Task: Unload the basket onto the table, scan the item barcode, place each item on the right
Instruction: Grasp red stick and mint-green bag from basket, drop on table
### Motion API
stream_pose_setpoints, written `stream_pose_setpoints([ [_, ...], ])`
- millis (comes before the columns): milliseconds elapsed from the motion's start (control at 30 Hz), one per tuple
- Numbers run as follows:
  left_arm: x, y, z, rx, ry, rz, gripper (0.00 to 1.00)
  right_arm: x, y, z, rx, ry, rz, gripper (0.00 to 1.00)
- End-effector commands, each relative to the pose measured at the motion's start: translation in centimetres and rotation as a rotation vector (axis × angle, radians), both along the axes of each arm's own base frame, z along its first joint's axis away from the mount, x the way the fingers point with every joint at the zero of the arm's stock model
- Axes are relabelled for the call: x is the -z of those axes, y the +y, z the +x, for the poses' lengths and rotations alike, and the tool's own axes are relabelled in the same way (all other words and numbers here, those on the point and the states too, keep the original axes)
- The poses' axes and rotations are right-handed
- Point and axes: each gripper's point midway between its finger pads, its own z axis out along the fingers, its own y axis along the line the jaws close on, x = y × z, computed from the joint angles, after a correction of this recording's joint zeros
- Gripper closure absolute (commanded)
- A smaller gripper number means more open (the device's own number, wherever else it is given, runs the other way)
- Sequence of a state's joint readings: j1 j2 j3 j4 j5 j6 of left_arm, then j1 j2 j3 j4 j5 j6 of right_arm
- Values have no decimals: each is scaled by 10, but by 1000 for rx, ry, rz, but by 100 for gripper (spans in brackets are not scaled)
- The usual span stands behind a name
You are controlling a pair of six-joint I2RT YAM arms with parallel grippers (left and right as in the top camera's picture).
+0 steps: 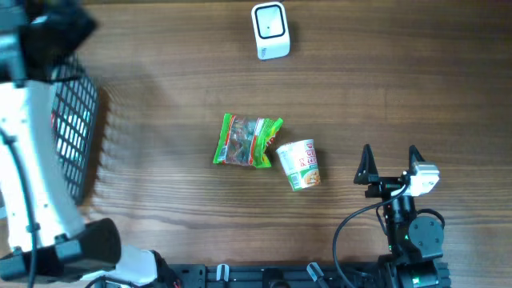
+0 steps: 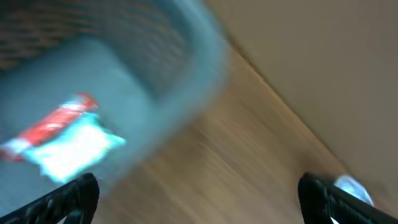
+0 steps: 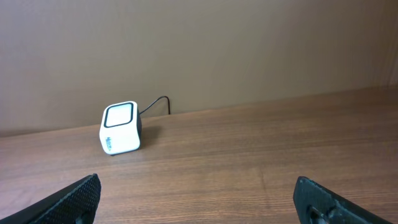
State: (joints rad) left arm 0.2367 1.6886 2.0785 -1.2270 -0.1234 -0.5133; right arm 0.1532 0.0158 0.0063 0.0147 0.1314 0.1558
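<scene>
Overhead view: right arm sits low at near right, right gripper point(image 1: 390, 166) wide and empty, fingers pointing far. Left arm point(image 1: 24, 160) extends over the basket point(image 1: 76, 132) at left, left gripper point(image 2: 198, 186) wide. Snack bag point(image 1: 248, 141) and noodle cup point(image 1: 300, 164) lie mid-table, scanner point(image 1: 270, 30) far centre

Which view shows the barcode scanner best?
The right wrist view: the scanner sits sharp and unobstructed, its dark-framed window facing the camera. The overhead view shows the scanner smaller, from above, near the frame's top. The left wrist view is motion-blurred; the scanner shows only partly there, behind the right-hand finger.
</scene>
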Motion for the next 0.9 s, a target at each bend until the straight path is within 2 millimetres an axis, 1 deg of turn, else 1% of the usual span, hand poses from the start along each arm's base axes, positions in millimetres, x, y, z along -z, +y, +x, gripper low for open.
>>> stream_pose_setpoints([
  [0, 16, 116, -40, -284, 35, -1, 0, -2, -2, 0, 9, -9, 3, 0],
  [33, 23, 147, -53, -315, 56, 15, 0, -2, -2, 0, 9, -9, 3, 0],
  [100, 35, 175, -59, -235, 88, 34, 0, -2, -2, 0, 9, -9, 3, 0],
  [133, 44, 186, -60, -193, 98, 25, 0, -2, -2, 0, 9, -9, 3, 0],
  [167, 57, 194, -61, -147, 117, 4, 0, -2, -2, 0, 9, -9, 3, 0],
  [233, 88, 206, -63, -66, 198, -1, 0, -2, -2, 0, 9, -9, 3, 0],
  [267, 109, 208, -58, 9, 241, -8, 0, -2, -2, 0, 9, -9, 3, 0],
  [300, 132, 200, -49, 120, 255, -46, 1, -2, -2, 0, 9, -9, 3, 0],
  [367, 164, 179, -40, 322, 266, -93, 0, -2, -2, 0, 9, -9, 3, 0],
  [400, 177, 174, -41, 372, 284, -102, 0, -2, -2, 0, 9, -9, 3, 0],
  [433, 194, 169, -44, 444, 314, -96, 1, -2, -2, 0, 9, -9, 3, 0],
  [467, 205, 169, -44, 474, 324, -87, 0, -2, -2, 0, 9, -9, 3, 0],
  [533, 221, 165, -47, 504, 338, -96, 0, -2, -2, 0, 9, -9, 3, 0],
  [633, 251, 150, -57, 619, 384, -100, 0, -2, -2, 0, 9, -9, 3, 0],
  [733, 267, 147, -59, 665, 389, -80, 0, -2, -2, 0, 9, -9, 3, 0],
  [800, 281, 137, -61, 748, 402, -56, 0, -2, -2, 0, 9, -9, 3, 0],
  [867, 291, 132, -57, 802, 401, -18, 0, -2, -2, 0, 9, -9, 3, 0],
])
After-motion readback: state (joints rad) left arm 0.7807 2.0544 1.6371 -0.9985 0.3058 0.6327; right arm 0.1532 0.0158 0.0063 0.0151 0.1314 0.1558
